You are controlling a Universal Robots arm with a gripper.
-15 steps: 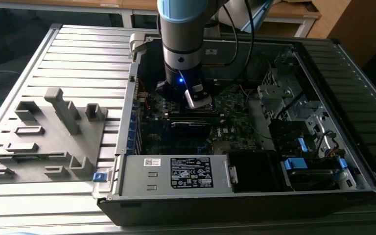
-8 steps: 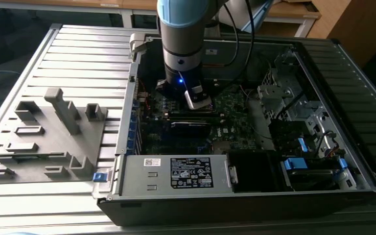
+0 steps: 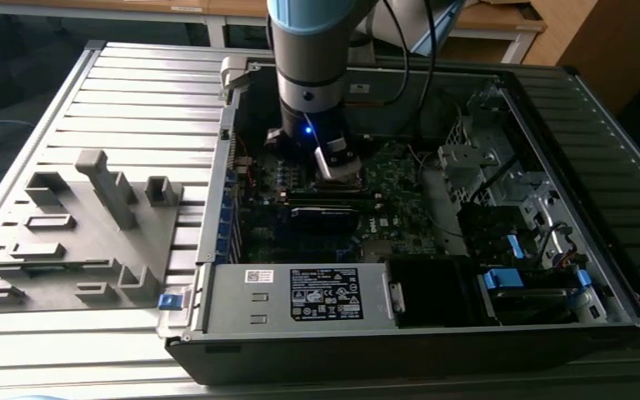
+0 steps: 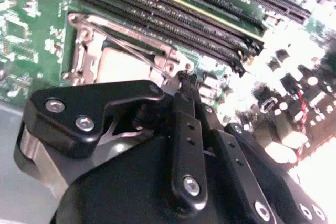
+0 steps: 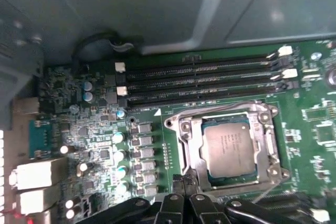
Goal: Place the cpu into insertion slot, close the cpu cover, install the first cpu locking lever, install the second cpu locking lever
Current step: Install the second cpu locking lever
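Clenched jaws of the gripper sat at the closed cpu cover over the cpu; lever-locking seemed underway.

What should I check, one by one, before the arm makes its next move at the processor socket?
1. The cpu sits flat in the socket: ok.
2. The cpu cover lies closed over it: ok.
3. The gripper is at the socket's edge: ok.
4. Fingertips together, nothing visible between them: ok.
5. The wire locking lever is latched: cannot tell.
6. The memory slots are clear of the gripper: ok.
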